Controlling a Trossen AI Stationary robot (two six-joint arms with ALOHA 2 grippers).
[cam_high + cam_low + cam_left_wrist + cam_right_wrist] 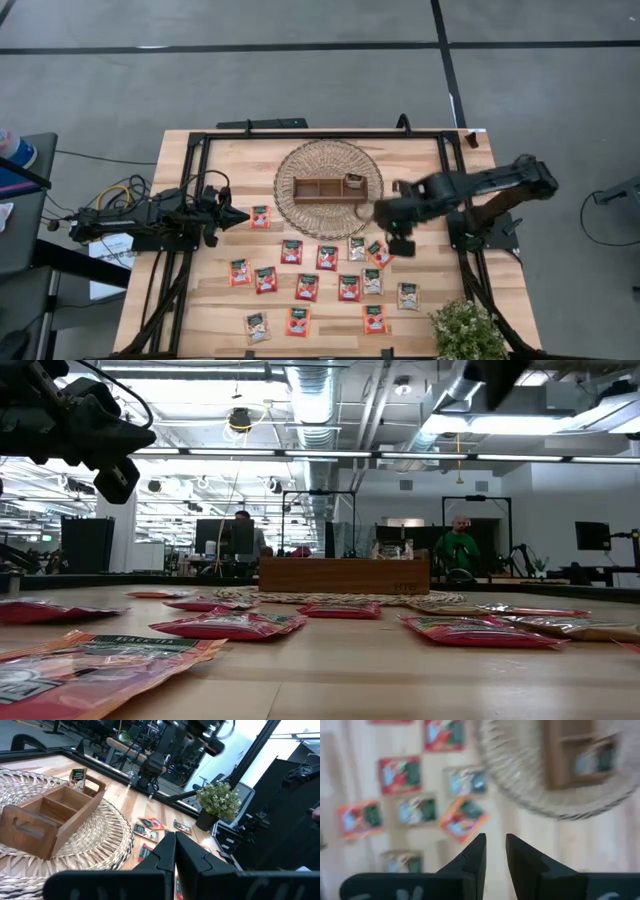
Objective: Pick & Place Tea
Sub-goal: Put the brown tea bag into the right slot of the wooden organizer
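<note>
Several flat tea sachets (326,257), mostly red-orange, lie scattered on the wooden table. One more sachet (353,181) stands in the right compartment of the brown wooden tray (320,189), which rests on a round woven mat (300,160). My right gripper (400,243) hangs high over the table just right of the mat and points down. Its fingers (495,852) stand a little apart with nothing between them, above an orange sachet (464,818). My left gripper (240,217) waits shut at the table's left, level, pointing toward the mat (175,851).
A potted plant (465,330) stands at the near right corner. Black frame rails (320,135) run round the table. Cables (120,195) lie off the left edge. People and desks show in the room beyond the far edge.
</note>
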